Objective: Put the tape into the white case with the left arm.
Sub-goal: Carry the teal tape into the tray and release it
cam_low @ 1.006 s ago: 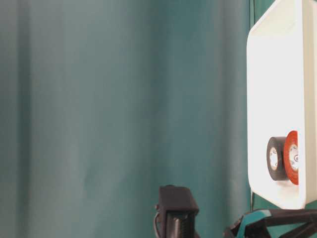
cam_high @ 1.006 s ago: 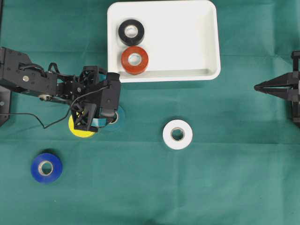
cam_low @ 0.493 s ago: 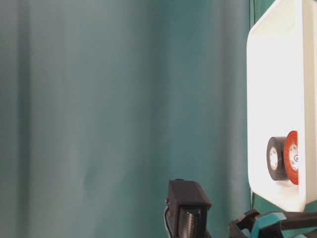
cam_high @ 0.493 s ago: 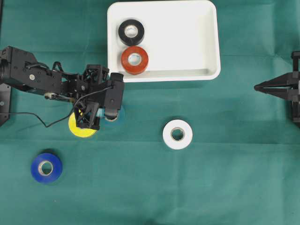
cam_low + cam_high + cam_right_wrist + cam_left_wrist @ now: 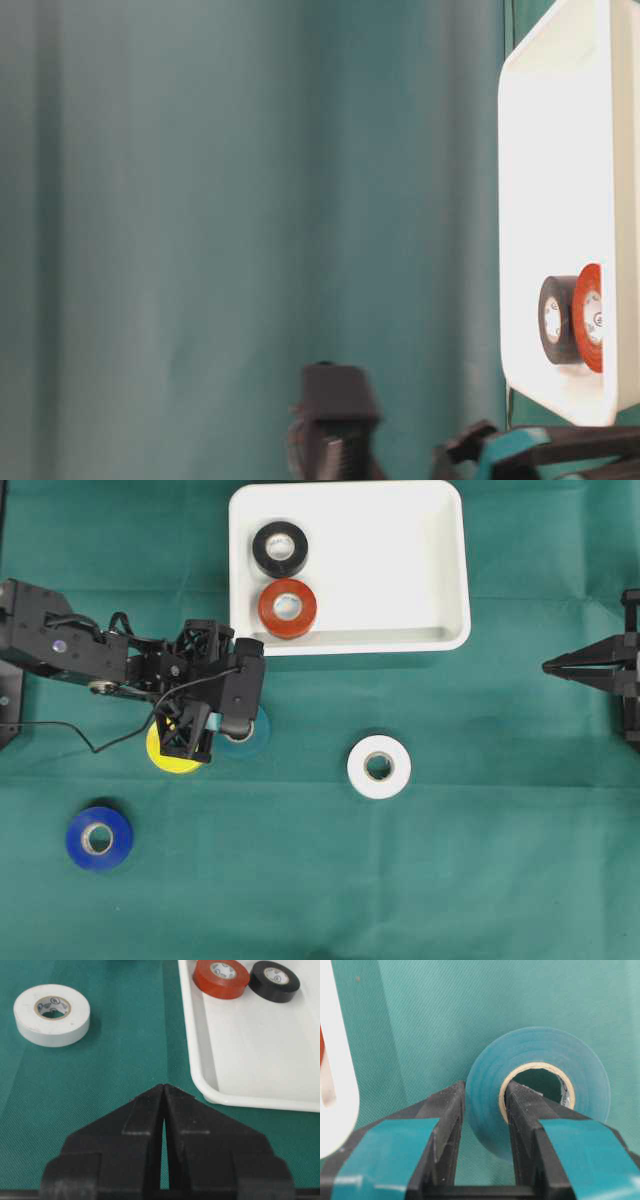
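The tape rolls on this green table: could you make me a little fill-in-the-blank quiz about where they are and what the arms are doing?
1. The white case holds a black roll and a ____ roll.
2. The left gripper is shut on the wall of the ____ roll, one finger inside its hole.
3. Alone mid-table lies the ____ roll.
4. The right gripper is ____ and holds nothing.

Missing words: red; teal; white; shut

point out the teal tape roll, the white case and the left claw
teal tape roll (image 5: 570, 1055): left wrist view, on its flat upper face.
white case (image 5: 450, 638): overhead view, on its near rim.
left claw (image 5: 482, 1110): left wrist view, midway between the fingertips, shut on the roll's wall.
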`<act>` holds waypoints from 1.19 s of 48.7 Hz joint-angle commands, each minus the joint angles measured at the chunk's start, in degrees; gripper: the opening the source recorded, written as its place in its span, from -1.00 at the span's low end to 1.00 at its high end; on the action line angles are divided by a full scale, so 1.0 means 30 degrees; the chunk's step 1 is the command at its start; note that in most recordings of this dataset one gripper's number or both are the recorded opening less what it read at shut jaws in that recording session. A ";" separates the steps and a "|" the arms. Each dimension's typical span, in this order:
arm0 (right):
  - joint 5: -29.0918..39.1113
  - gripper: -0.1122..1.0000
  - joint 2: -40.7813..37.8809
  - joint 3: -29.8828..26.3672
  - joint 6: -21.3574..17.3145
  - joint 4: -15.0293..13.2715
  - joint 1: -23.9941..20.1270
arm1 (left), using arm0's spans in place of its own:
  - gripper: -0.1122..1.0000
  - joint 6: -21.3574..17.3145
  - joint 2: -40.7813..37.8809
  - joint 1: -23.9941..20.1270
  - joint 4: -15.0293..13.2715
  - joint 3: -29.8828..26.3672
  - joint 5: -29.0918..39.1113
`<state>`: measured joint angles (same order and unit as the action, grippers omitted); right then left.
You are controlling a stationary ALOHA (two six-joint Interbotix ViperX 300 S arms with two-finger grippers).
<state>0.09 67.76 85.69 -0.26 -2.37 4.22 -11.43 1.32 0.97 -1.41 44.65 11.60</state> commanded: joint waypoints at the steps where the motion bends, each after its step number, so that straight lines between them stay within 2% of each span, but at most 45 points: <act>1: -0.0205 -0.97 -0.0146 -0.0205 -0.0029 -0.0029 0.0029 | -0.40 0.0029 0.1143 0.0293 0.0029 -0.0498 0.0439; 11: -0.0205 -0.97 -0.0146 -0.0205 -0.0029 0.0000 0.0029 | -0.40 0.0029 0.2197 0.0439 0.0029 -0.0527 0.0850; 22: -0.0205 -0.97 -0.0146 -0.0205 -0.0029 -0.0029 0.0029 | -0.40 -0.0088 0.1934 -0.0029 0.0059 -0.1260 0.0850; 38: -0.0205 -0.97 -0.0146 -0.0205 -0.0029 -0.0029 0.0029 | -0.40 -0.0234 0.0410 -0.3018 0.0059 -0.3516 0.0937; 46: -0.0205 -0.97 -0.0146 -0.0205 -0.0029 -0.0029 0.0029 | -0.40 -0.1699 -0.0703 -0.4688 0.0088 -0.4863 0.1025; 58: -0.0264 -0.97 -0.0146 -0.0176 -0.0029 -0.0029 0.0029 | -0.40 -0.3662 -0.2285 -0.6445 0.0059 -0.6855 0.0996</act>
<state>0.09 67.68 85.69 -0.26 -2.37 4.13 -21.80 -5.45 -16.96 -1.23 27.07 14.85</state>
